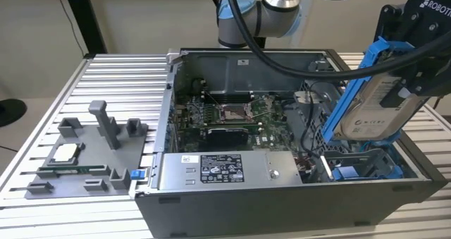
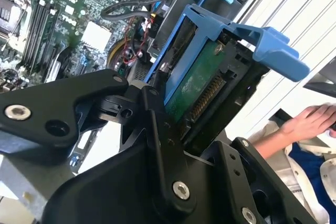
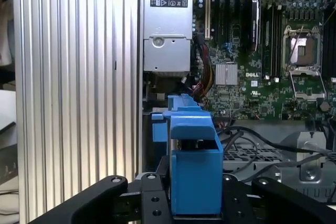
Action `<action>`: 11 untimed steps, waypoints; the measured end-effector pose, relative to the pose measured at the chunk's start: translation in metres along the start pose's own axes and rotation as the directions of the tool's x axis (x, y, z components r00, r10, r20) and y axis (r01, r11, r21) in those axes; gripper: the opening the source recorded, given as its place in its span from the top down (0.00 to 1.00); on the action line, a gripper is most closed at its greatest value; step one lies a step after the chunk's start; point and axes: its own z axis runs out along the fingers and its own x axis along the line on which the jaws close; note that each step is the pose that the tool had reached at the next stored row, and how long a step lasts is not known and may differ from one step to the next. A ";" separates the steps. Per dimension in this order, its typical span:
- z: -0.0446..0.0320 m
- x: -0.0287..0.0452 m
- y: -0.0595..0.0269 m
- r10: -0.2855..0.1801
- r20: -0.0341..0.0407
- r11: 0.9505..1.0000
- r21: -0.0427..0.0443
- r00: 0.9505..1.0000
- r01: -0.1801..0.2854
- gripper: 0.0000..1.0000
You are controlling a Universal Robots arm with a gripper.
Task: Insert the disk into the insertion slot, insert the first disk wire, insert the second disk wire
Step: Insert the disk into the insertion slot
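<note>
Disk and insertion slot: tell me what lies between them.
Nothing: in the exterior view the disk, held by the hand, hangs tilted just above the insertion slot, with only bare air between.

Seemingly silver disk [image 1: 366,117], bright blue frame [image 3: 195,182]

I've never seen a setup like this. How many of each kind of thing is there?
Robot arm: 1
Disk in blue frame: 1
Tool, shut on it: 1
Open computer case: 1
Insertion slot: 1
Grey power-supply box: 1
Grey parts tray: 1
Total: 7
</note>
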 end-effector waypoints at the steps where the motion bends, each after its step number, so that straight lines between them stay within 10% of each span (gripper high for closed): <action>1: 0.0011 0.0012 -0.0012 0.000 0.002 1.000 0.000 1.000 0.000 1.00; 11: 0.0103 0.0124 -0.0077 -0.001 0.029 1.000 0.003 1.000 0.001 1.00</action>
